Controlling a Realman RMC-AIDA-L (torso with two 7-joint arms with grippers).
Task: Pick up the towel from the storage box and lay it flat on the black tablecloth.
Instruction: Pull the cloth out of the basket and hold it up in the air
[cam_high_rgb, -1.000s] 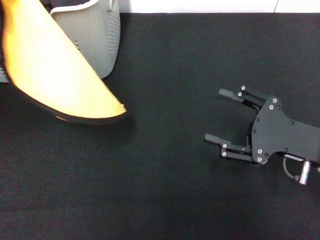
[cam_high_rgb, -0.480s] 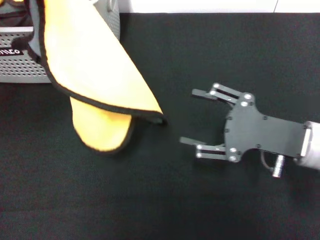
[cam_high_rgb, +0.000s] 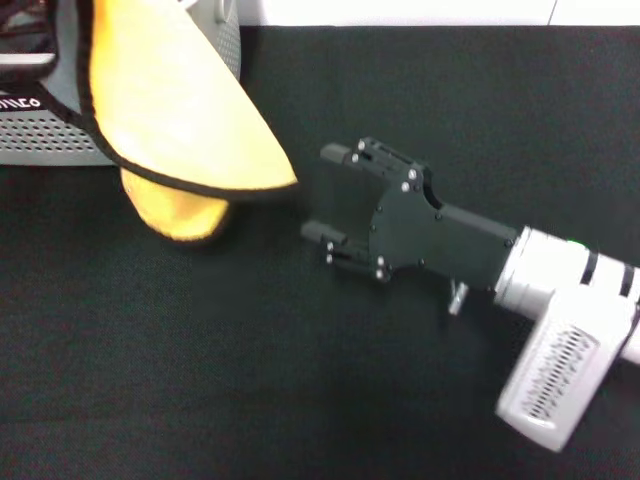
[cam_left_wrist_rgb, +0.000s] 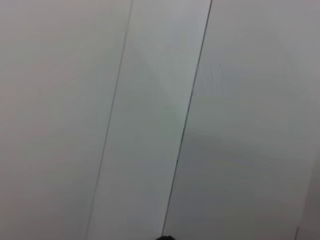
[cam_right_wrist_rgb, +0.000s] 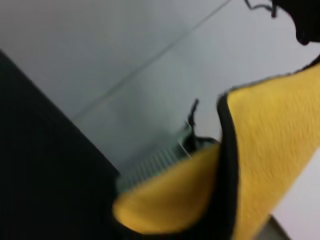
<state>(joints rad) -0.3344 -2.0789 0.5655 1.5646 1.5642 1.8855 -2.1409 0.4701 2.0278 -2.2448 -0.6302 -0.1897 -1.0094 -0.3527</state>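
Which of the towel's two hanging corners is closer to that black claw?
The pointed upper corner, edged in black, is closest to the right gripper, whose jaws are open. The rounded lower fold of the towel hangs farther off, nearer the storage box.

I see the towel (cam_high_rgb: 175, 110) — soft, fuzzy yellow cloth; the black tablecloth (cam_high_rgb: 300, 380) matt, finely textured; the storage box (cam_high_rgb: 50, 135) perforated plastic.

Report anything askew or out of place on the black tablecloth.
The towel is not flat: it hangs folded, yellow face out, beside the storage box, low over the black tablecloth. The right gripper points at its hanging corner, jaws open.
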